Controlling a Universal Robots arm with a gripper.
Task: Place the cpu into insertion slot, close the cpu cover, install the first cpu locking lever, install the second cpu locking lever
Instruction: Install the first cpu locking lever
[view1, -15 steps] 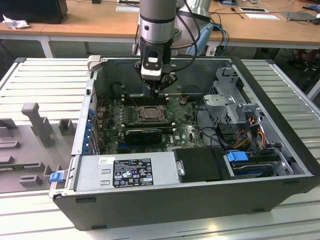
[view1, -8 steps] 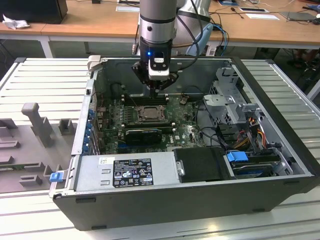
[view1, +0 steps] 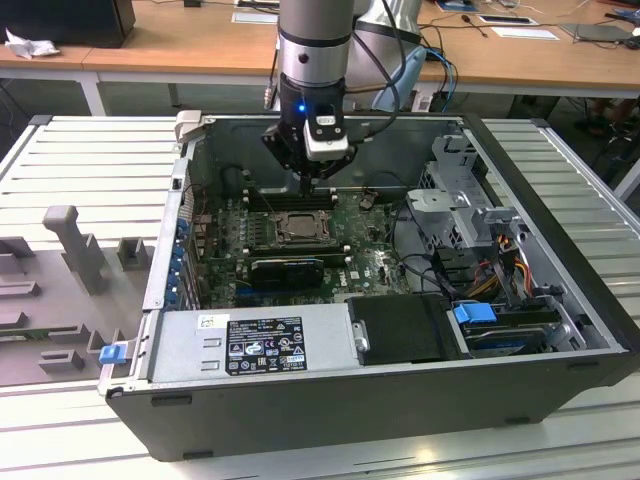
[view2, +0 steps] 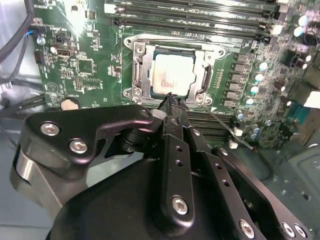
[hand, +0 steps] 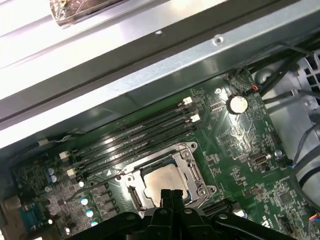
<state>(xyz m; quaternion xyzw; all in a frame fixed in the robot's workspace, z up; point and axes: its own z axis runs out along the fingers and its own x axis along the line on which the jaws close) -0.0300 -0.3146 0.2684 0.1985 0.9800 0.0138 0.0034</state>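
Observation:
The cpu (view2: 172, 74) lies flat in the insertion slot (view2: 131, 44) of the green motherboard, its silver top facing up. The cpu cover (view2: 142, 75) lies down around it, and the chip shows through its window. A thin metal lever (view2: 227, 127) slants out from the socket's corner. My gripper (view2: 172, 97) is shut with nothing between its fingers, its tips in the air above the socket. In the first wrist view the gripper (hand: 170, 192) stands over the rim of the cpu (hand: 161, 179). In the exterior view the gripper (view1: 305, 182) hangs just above the slot (view1: 299, 228).
Long black memory slots (hand: 135, 136) run along both sides of the socket. A grey power supply (view1: 250, 342), a black block (view1: 400, 328) and a drive cage with cables (view1: 480, 230) stand inside the case. The case walls (view1: 170, 220) ring the board.

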